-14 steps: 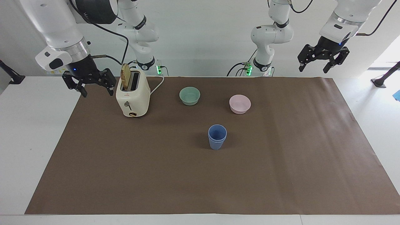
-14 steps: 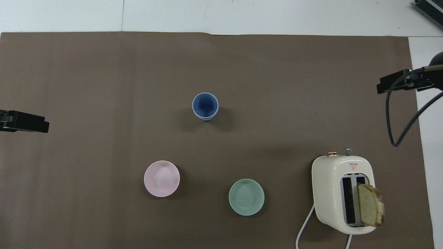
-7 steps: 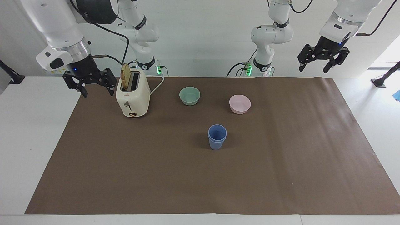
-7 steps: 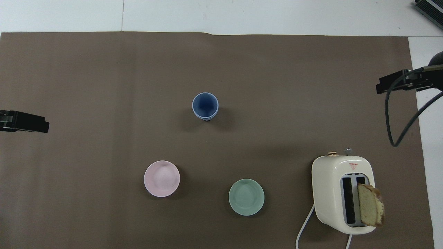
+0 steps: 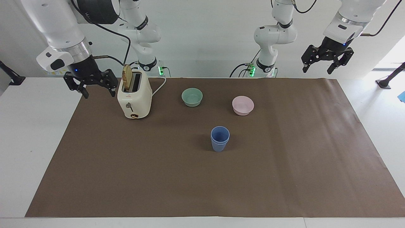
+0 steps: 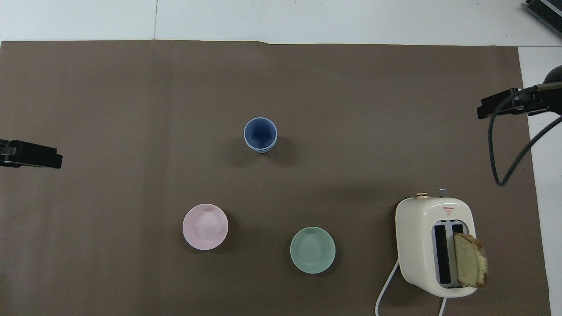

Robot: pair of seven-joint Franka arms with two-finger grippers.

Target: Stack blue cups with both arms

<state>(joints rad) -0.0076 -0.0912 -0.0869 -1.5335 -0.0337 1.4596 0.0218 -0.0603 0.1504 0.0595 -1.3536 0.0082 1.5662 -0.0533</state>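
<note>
The two blue cups [image 5: 220, 138] stand upright in the middle of the brown mat, one nested inside the other; they also show in the overhead view [image 6: 260, 134]. My right gripper [image 5: 98, 93] hangs open and empty in the air over the mat's edge beside the toaster, and its tip shows in the overhead view [image 6: 505, 103]. My left gripper [image 5: 317, 70] hangs open and empty high over the mat's corner at the left arm's end, and it shows in the overhead view [image 6: 30, 153]. Both are well apart from the cups.
A cream toaster [image 5: 134, 98] with a slice of bread [image 5: 127, 77] in one slot stands toward the right arm's end. A mint-green bowl [image 5: 192, 97] and a pink bowl [image 5: 242, 105] sit nearer to the robots than the cups.
Both grippers have stayed still. The cups and bowls have not moved.
</note>
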